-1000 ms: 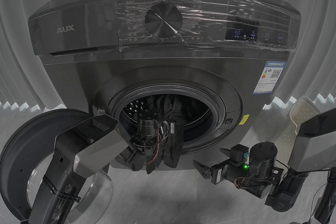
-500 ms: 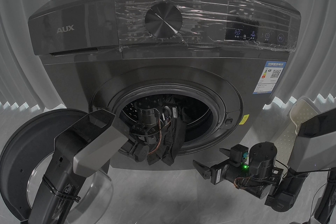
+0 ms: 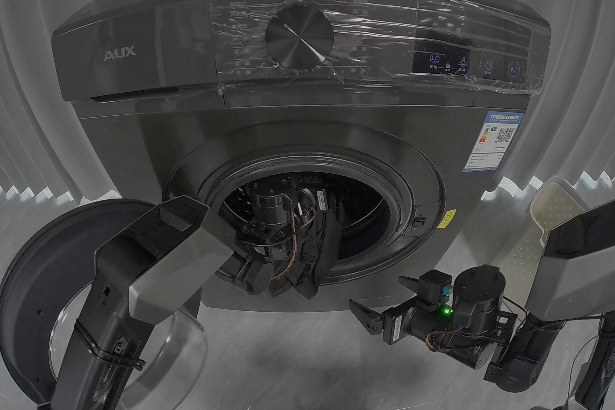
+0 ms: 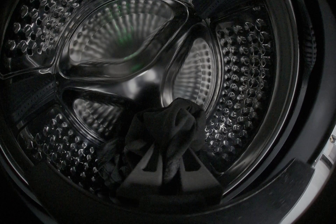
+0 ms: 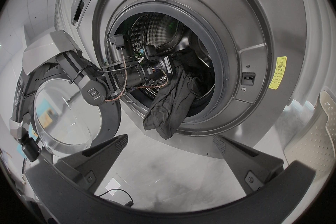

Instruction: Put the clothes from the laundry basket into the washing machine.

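- The round door (image 3: 45, 277) of the washing machine (image 3: 307, 129) stood swung fully open at the left, unchanged.
- Over the last second the left tool (image 4: 170, 165) had advanced from the lip of the opening, higher and deeper into the drum (image 4: 122, 35). Its fingers were pressed together on a dark garment (image 5: 171, 102).
- The garment had travelled with it. A bunched part sat just ahead of the tool inside the drum. The tail draped over the rim of the opening and hung outside, a little higher than before.
- Judgement: loading was under way but not complete. A release at this depth would probably have left the tail outside.
- The right tool (image 3: 376, 293), fingers spread and empty, hung below the opening to the right. It had barely moved.
- A pale perforated basket (image 3: 544, 225) stood at the far right. Its contents could not be seen.
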`<state>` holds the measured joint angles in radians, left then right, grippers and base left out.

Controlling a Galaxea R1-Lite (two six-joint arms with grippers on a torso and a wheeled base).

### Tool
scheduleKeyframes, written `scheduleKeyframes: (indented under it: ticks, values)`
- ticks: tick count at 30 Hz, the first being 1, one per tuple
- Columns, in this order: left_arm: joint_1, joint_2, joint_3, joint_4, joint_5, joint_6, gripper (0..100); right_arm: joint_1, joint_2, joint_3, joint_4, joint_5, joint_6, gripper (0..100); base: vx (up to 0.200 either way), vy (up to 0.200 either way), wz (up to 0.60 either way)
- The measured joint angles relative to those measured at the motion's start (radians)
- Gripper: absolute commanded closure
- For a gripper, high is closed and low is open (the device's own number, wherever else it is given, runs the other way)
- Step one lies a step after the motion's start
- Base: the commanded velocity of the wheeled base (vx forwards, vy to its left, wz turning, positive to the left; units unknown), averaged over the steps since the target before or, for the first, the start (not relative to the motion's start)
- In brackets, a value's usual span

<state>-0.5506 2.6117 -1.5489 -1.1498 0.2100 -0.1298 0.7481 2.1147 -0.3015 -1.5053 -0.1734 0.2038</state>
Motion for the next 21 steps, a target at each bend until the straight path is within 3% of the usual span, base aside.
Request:
scheduleKeyframes:
  ticks: [2, 3, 11, 17, 21]
  values:
    - [-0.001, 0.002, -0.006, -0.003, 0.0, -0.003, 100, 0.001, -0.002, -0.001, 0.0, -0.001, 0.001, 0, 0.0, 0.0, 0.0]
    - [0.0, 0.005, -0.008, -0.005, 0.0, -0.004, 0, 0.002, -0.003, 0.0, 0.0, -0.001, 0.001, 0, 0.0, 0.0, 0.0]
    - [-0.001, 0.017, 0.008, -0.016, 0.0, -0.009, 0, -0.005, -0.019, 0.002, -0.001, 0.0, 0.004, 0, 0.0, 0.0, 0.0]
    - [-0.007, -0.045, 0.14, 0.027, -0.009, -0.011, 0, -0.013, -0.02, 0.001, 0.0, 0.002, 0.004, 0, 0.0, 0.0, 0.0]
    - [-0.008, -0.095, 0.245, 0.064, -0.03, 0.004, 0, -0.016, -0.021, 0.001, 0.0, 0.003, 0.003, 0, 0.0, 0.0, 0.0]
